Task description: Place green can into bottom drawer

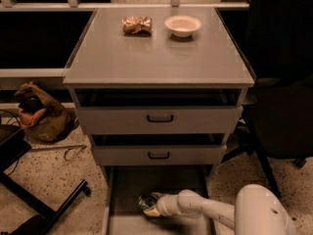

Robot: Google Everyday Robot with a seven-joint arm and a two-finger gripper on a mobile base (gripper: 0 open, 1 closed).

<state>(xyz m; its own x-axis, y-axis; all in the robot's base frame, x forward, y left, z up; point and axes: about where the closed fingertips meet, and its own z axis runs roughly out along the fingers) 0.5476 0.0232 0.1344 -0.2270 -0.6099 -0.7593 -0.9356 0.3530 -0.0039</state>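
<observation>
The bottom drawer (122, 190) is pulled out at the foot of the grey cabinet, a flat grey tray with low side walls. My gripper (149, 205) reaches in from the right, low inside this drawer. The green can (145, 200), shiny and dark, sits between the fingertips at the drawer floor near its middle. The white arm (205, 208) runs from the lower right to the gripper.
Two shallower drawers with black handles (160, 118) sit above. On the cabinet top lie a gold-brown foil packet (137, 24) and a white bowl (182, 25). A brown bag (39, 114) lies on the floor at left, black legs (44, 204) at lower left, a dark chair (279, 111) at right.
</observation>
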